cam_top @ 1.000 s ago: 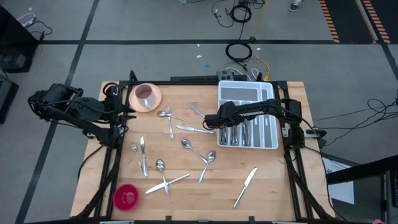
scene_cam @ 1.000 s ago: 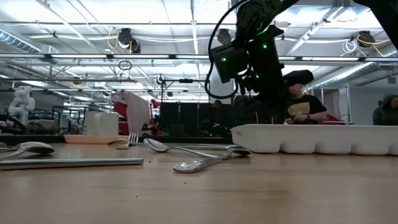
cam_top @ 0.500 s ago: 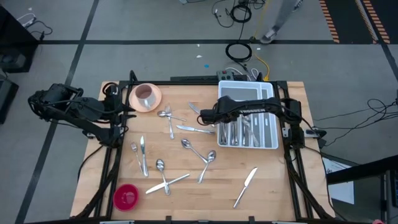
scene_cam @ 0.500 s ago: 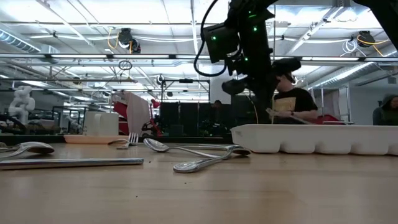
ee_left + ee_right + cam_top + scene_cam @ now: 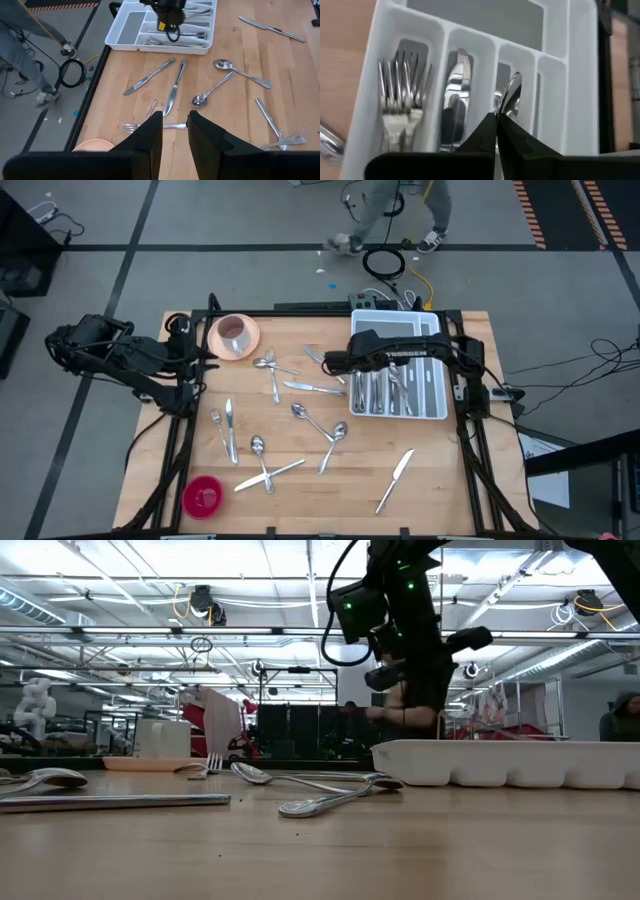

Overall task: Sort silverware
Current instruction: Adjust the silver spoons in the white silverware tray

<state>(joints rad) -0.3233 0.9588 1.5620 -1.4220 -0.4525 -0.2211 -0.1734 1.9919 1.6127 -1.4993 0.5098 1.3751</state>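
Note:
Loose silverware lies flat on the wooden table: a fork and a spoon [image 5: 268,365], knives [image 5: 313,388], two spoons [image 5: 320,430], a knife and fork [image 5: 228,428], and a knife [image 5: 397,477] near the front. More pieces lie in the white tray [image 5: 400,416], with forks [image 5: 400,105], knives [image 5: 455,100] and spoons [image 5: 512,95] in separate compartments. My right gripper [image 5: 333,363] hangs shut above the tray's left end [image 5: 496,125], holding a spoon. My left gripper [image 5: 175,132] waits open at the table's left edge [image 5: 208,355].
A pale cup on its pink saucer [image 5: 236,335] stands at the far left, close to my left gripper. A red bowl [image 5: 203,495] sits at the near left corner. Bare wood lies between the tray and the front knife. A person walks beyond the table's far edge.
My right gripper has risen from low over the tray's left end and drifted slightly toward the table's left and far side, staying shut. The spoon it holds has risen with it; the other silverware has not moved. A person has walked into view beyond the far edge.

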